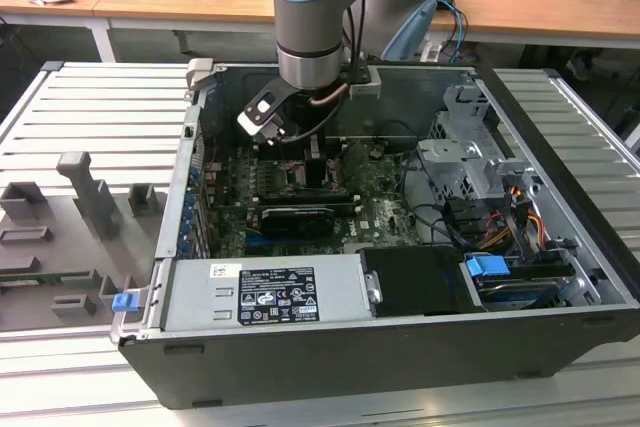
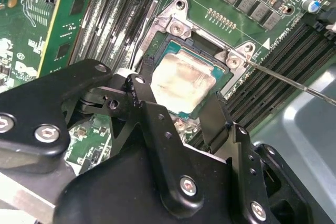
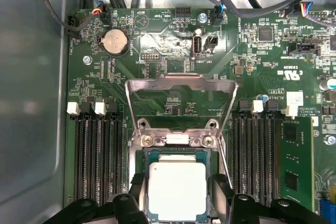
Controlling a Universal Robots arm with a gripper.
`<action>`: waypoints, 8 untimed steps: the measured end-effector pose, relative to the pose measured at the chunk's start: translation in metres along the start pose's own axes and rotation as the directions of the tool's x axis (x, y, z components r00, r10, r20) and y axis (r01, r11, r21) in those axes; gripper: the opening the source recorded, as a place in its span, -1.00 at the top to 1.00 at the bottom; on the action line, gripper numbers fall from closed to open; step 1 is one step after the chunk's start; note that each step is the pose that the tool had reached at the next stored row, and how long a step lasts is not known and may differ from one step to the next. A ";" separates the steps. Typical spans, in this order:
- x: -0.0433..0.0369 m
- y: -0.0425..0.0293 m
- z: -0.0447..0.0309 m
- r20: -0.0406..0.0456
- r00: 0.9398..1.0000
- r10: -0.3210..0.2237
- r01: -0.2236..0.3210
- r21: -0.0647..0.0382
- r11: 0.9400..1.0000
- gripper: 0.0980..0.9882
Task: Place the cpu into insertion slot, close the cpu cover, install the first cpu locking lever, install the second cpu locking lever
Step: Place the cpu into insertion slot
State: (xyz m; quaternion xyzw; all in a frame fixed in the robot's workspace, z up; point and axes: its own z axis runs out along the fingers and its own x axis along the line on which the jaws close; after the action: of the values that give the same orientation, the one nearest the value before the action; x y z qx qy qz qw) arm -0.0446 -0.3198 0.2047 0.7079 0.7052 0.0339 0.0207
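Observation:
The cpu (image 3: 177, 190) (image 2: 184, 80), a square chip with a dull silver top, lies in the insertion slot (image 3: 177, 153) (image 2: 223, 80) on the green board. My gripper (image 3: 178, 195) (image 2: 176, 100) straddles it, and its black fingers (image 3: 137, 188) hang open beside two opposite edges of the chip. The cpu cover (image 3: 181, 85), a silver frame with a wide window, is swung up and open past the slot's hinge. A thin locking lever (image 2: 294, 81) sticks out from the socket corner. In the exterior view the gripper (image 1: 310, 162) reaches down into the computer case.
Long black memory slots (image 3: 100, 150) flank the socket, and a green memory card (image 3: 296, 156) stands among them. A coin battery (image 3: 115, 41) and cables (image 3: 236, 3) lie beyond the cover. The case (image 1: 400, 367) holds a power supply (image 1: 270, 292) and a drive cage (image 1: 470, 162).

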 end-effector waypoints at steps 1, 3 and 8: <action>0.0000 0.0001 -0.0015 0.000 1.000 0.000 0.000 0.000 1.000 -0.16; 0.0001 0.0004 -0.0027 0.000 1.000 0.000 0.000 0.001 1.000 -0.16; 0.0001 0.0019 -0.0057 0.000 1.000 0.000 0.000 0.009 1.000 0.30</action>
State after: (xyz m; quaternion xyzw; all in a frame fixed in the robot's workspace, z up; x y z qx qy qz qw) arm -0.0431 -0.3198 0.2105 0.7081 0.7052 0.0307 0.0175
